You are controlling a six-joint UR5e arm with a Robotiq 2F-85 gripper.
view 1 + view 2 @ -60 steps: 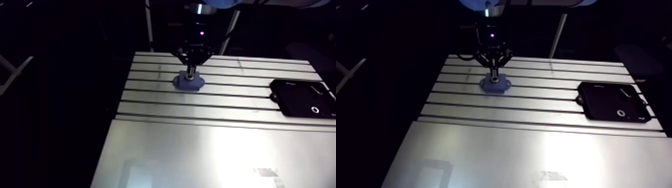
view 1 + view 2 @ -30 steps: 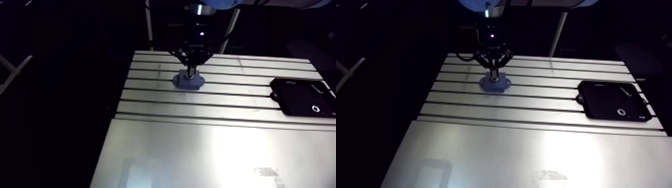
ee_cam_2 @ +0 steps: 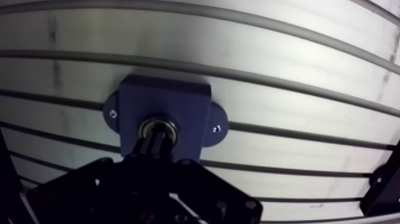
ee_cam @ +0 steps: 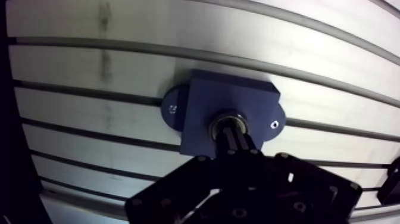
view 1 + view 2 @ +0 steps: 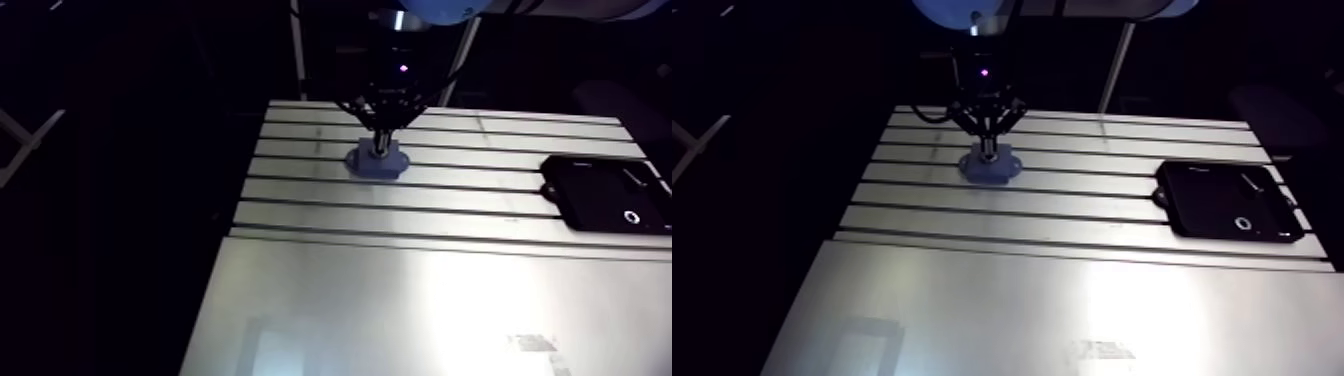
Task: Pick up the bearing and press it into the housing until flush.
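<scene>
Pincer (image 4: pixel 235 140) closed, tips on the bearing (image 3: pixel 156 123) in the blue housing (image 4: pixel 220 98) — black device (image 5: pixel 605 195) lies well apart.

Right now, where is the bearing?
Wrist view: the bearing sits in the central bore of the blue housing, under the hand; in the arm view, left of centre on the slotted table.

Only real change: the gripper (image 4: pixel 235 142) has sunk slightly, nudging the bearing (image 4: pixel 229 118) deeper into the housing (image 4: pixel 220 95).
</scene>
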